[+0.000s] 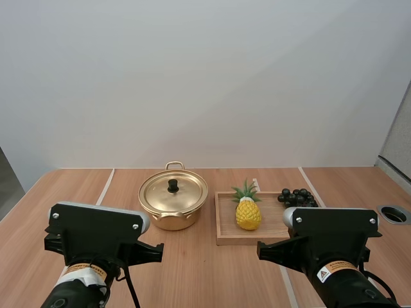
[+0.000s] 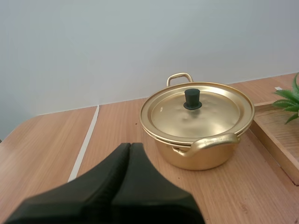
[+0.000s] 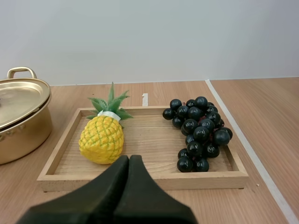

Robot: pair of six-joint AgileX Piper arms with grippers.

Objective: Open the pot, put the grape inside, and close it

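A light wooden table with pale seams runs up to a plain whitish wall. Left of the high view's centre stands the golden pot, its lid seated on the rim with a black knob on top. Just to its right, apart from it, lies a wooden tray holding a yellow toy pineapple in its left part and the bunch of grapes, dark and glossy, at its far right end. The left arm fills the lower left of that frame and the right arm the lower right, both short of the objects. The left gripper has its fingers pressed together in one dark wedge, nothing between them, facing the pot from nearby. The right gripper is likewise closed on nothing, its tips just before the tray's near rim, between pineapple and grapes.
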